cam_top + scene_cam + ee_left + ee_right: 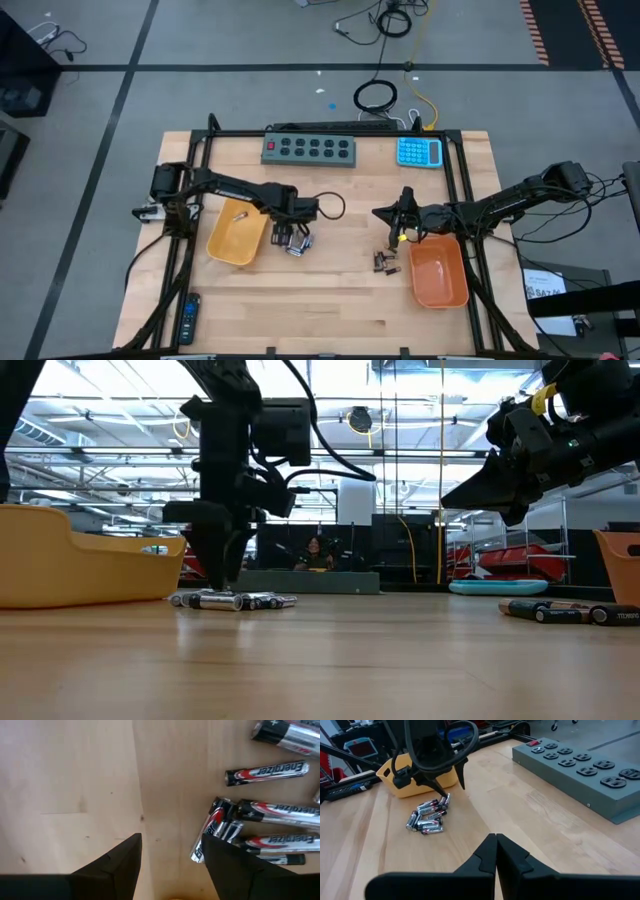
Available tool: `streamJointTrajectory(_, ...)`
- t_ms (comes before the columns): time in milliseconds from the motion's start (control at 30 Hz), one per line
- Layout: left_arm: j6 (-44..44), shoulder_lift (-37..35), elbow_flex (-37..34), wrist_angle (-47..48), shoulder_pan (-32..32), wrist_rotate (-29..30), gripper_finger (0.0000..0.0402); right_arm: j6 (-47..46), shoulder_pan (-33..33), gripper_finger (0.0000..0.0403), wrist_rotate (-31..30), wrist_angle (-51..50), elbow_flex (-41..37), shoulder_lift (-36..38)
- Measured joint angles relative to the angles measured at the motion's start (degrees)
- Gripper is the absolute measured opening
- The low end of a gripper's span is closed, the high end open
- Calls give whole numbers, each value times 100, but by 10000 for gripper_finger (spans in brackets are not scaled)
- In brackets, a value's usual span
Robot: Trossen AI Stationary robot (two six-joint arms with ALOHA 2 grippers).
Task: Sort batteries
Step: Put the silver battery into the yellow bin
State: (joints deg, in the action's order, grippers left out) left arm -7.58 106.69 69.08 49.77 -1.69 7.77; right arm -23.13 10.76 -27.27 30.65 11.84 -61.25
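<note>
A cluster of silvery batteries (298,245) (270,812) lies on the wood just right of the left orange tray (215,245); one battery (240,213) lies inside that tray. My left gripper (172,852) (288,238) points down, open, its tips low over the table at the cluster's tray-side edge, bare wood between the fingers. A few dark batteries (385,262) (565,612) lie left of the right orange tray (440,285). My right gripper (496,842) (400,225) hangs shut above the table near them, holding nothing. My left gripper has one finger (220,862) standing right at the end of a silvery battery (212,827) at the cluster's edge, coming from above. Whether it touches that battery I cannot tell, as the finger covers the spot.
A grey power strip (310,149) and a blue calculator (419,152) lie along the far edge. A black remote control (188,318) lies at the near left corner. Black frame rails (465,190) border the work area. Bare wood stretches between the two trays.
</note>
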Motion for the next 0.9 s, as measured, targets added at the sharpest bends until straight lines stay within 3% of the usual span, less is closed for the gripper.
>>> streamJointTrajectory(167,-34,-116,17,91,-71,124,218,-1,0,0,0,-47,0,0)
streamJointTrajectory(467,-183,-160,-11,130,-66,-881,218,-25,0,0,-101,-106,0,-7)
streamJointTrajectory(900,-229,-63,-17,14,-66,-817,218,-47,0,0,-116,-142,0,-9)
